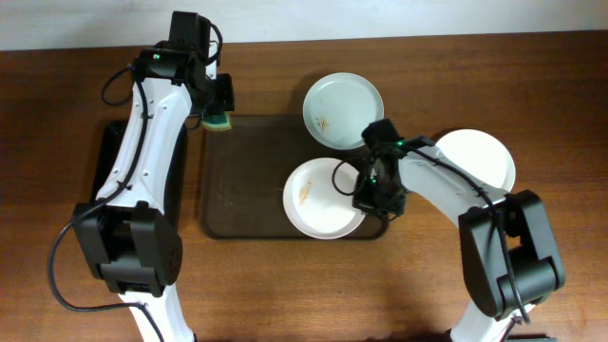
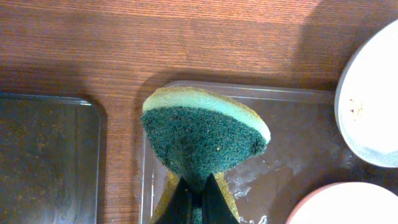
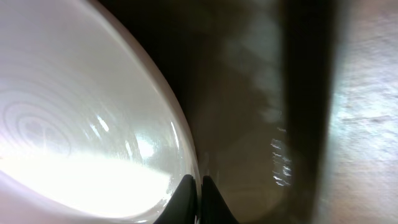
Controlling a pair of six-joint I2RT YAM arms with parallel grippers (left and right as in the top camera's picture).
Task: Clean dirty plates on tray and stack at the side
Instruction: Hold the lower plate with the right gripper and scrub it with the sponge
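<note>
tray [image 1: 247, 190]: brown, rectangular, rounded corners, raised rim; long axis runs left-right in the overhead view.
smeared white plate [image 1: 318, 201]: round, shallow, glossy; lies in the tray's right half, with an orange-brown streak.
blue-green plate [image 1: 343, 110]: round, smeared; overlaps the tray's far right corner.
plain white plate [image 1: 480, 157]: on the wood, right of the tray.
left gripper [image 2: 198, 190]: narrow, pinching the sponge [image 2: 199, 140], which has a coarse green face and yellow foam; over the tray's far left corner.
right gripper [image 3: 199, 193]: narrow, pinched on the smeared white plate's right rim.
</note>
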